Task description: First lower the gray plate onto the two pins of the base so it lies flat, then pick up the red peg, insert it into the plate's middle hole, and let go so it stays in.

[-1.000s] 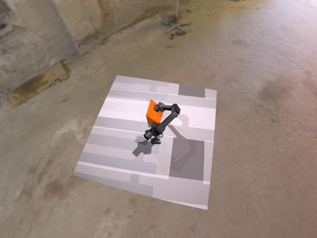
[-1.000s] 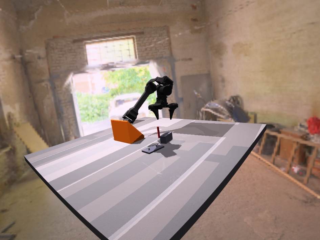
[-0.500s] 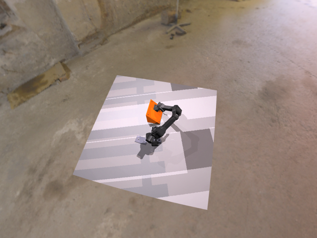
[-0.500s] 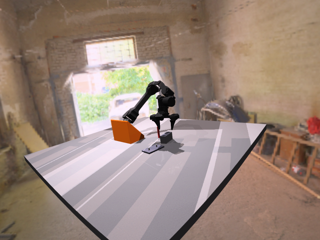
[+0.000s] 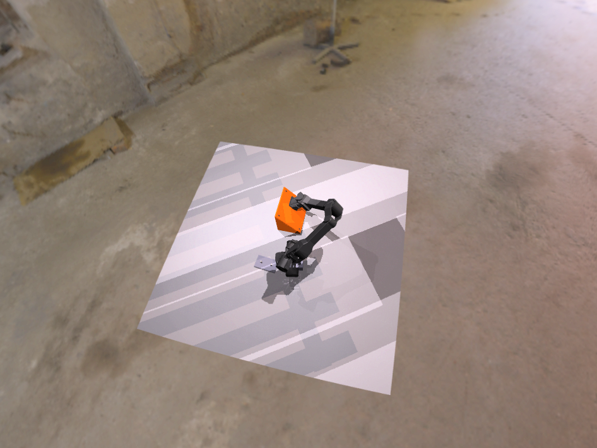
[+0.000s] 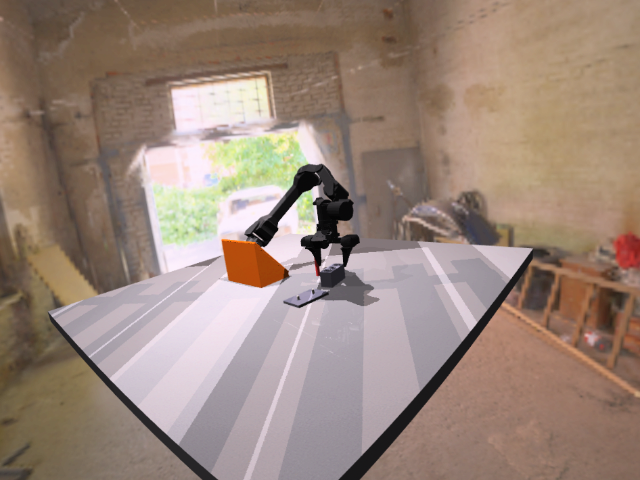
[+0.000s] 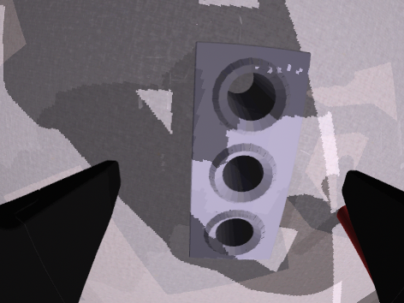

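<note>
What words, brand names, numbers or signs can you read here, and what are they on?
None that can be read.
Black robot arm: no readable lettering.
Gray block with three holes: no lettering seen; the pale specks by one hole form no letters.
Orange wedge: small dark dots, no text.
Background: too blurred to read any.

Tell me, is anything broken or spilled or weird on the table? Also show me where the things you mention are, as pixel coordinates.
Nothing looks broken or spilled. The gray three-hole plate [image 6: 332, 276] [image 7: 252, 137] is beside the flat gray base [image 6: 300, 299] [image 5: 264, 264], off its pins, but that seems like an unfinished job. The red peg [image 6: 317, 270] [image 7: 352, 240] stands nearby.
</note>
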{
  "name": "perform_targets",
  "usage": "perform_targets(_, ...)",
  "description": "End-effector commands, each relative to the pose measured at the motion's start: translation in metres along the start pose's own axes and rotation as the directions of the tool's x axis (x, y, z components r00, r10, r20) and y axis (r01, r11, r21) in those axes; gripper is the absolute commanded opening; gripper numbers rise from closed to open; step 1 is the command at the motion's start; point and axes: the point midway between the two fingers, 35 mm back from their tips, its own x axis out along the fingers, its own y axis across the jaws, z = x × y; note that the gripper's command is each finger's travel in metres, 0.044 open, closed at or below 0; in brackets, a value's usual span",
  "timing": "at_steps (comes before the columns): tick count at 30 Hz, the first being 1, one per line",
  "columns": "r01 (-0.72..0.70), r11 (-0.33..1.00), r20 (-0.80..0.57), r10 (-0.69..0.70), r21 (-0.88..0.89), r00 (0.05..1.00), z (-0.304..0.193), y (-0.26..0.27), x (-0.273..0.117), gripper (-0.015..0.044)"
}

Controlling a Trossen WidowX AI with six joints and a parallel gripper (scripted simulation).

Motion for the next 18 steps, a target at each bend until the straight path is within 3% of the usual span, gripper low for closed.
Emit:
perform_targets(1, 0.004, 1.0, -0.008, -0.004, 0.007, 1.0, -0.001, -0.001, 0.009, 0.044)
perform_targets(18, 0.004, 1.0, -0.009, -0.004, 0.007, 1.0, -0.001, -0.002, 0.036, 0.044)
